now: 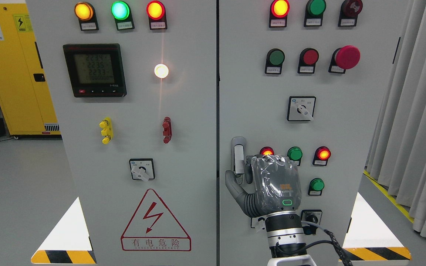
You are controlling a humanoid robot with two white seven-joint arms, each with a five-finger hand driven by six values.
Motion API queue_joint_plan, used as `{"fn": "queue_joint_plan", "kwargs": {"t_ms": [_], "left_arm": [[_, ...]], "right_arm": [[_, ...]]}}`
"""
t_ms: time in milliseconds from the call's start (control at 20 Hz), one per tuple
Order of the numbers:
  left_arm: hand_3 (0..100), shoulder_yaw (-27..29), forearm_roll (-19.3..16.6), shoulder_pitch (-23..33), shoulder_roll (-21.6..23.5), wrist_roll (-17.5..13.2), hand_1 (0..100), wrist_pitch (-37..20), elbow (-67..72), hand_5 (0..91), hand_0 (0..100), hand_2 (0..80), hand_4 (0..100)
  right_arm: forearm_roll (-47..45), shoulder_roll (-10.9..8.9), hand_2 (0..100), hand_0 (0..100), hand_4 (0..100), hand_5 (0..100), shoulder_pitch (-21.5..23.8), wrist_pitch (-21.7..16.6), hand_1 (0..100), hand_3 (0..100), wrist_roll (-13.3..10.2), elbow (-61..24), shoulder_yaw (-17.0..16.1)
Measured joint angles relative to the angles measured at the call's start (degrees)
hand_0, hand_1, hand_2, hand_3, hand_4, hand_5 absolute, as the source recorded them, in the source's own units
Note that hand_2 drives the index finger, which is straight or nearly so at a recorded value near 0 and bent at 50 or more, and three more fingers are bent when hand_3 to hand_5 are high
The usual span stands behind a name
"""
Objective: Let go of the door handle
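Right hand (268,183), grey-shelled and wrapped in clear film, arm entering at the bottom edge right of the middle: raised flat-backed against the right-hand cabinet door, thumb and curled fingers closed around the lower part of the door handle. Silver-grey vertical lever door handle (238,155): mounted at the left edge of the right grey metal cabinet door (346,140), just beside the centre seam; upper half visible, lower end visible between thumb and fingers. Task status, judged: release not yet done; the grip remains to be opened and the hand drawn clear of the door. Door appears shut and flush with its neighbour. Left hand: not in view. Surroundings on the same door: small red lit lamp (267,151) and green round push-button (294,153), both just above the knuckles and partly overlapped by the hand; lower green button (316,184) beside the wrist; black rotary switch (311,218) close to the forearm cable; these are the items a careless withdrawal could brush. Left door: black digital meter (94,70), red-bordered lightning warning triangle (155,221). Yellow steel cabinet (13,74) stands well apart at far left.
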Motion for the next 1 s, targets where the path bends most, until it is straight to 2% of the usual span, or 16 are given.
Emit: {"fn": "queue_joint_plan", "kwargs": {"t_ms": [251,1002], "left_arm": [[0,0.0,0.0,0.0,0.0,0.0,56,0.0,0.0,0.0,12,0.0,0],[0,0.0,0.0,0.0,0.0,0.0,56,0.0,0.0,0.0,12,0.0,0]], "right_arm": [[0.0,0.20,89,48,99,100,-0.1,0.1,48,100,0.0,0.3,0.0],[0.0,0.41,90,49,99,100,-0.2,0.5,49,100,0.0,0.8,-0.2]]}}
